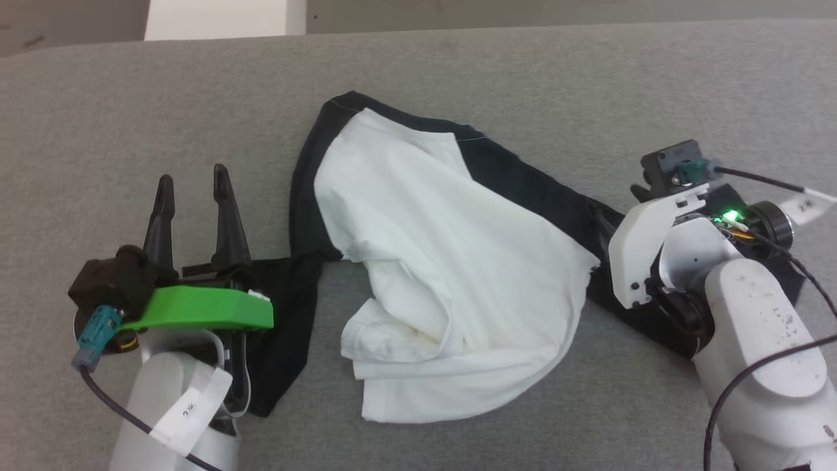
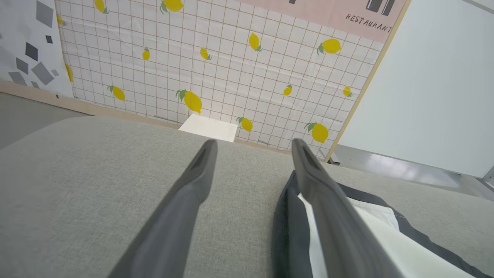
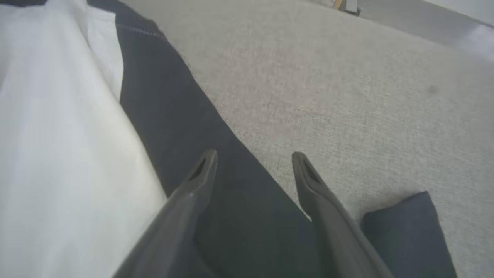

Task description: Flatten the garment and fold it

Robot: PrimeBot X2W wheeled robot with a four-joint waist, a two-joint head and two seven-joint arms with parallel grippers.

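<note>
- Left gripper (image 1: 193, 175) sits high at the near left with its two dark fingers spread wide and nothing between them. They point away from the robot over bare cloth.
- Right gripper (image 3: 254, 155) is also spread wide and holds nothing. Its fingers hang over the black right end of the shirt (image 1: 425, 248); whether they touch it, I cannot tell.
- The shirt lies in the middle of a grey padded surface (image 1: 523, 78), between the two arms. It is rumpled, not flat.
- Its long axis runs left to right across the head view. A black band arches along the far side from one arm to the other.
- The white body is bunched in the centre, with folds piled toward the near side and a doubled white edge nearest the robot.
- One black sleeve (image 1: 281, 340) trails toward the robot beside and partly under the left wrist. On the right, the black cloth passes under the right wrist, and a separate black flap (image 3: 405, 231) lies just beyond the right finger.
- Dark cables (image 1: 726, 392) with white tags hang from both wrists, close to the cloth.
- Beyond the far edge of the surface stand a white block (image 2: 208, 128) and a wall sheet printed with lemons (image 2: 231, 69).
- Bare grey cloth lies open on the far side of the shirt, to the left of the left gripper, and along the near edge.
</note>
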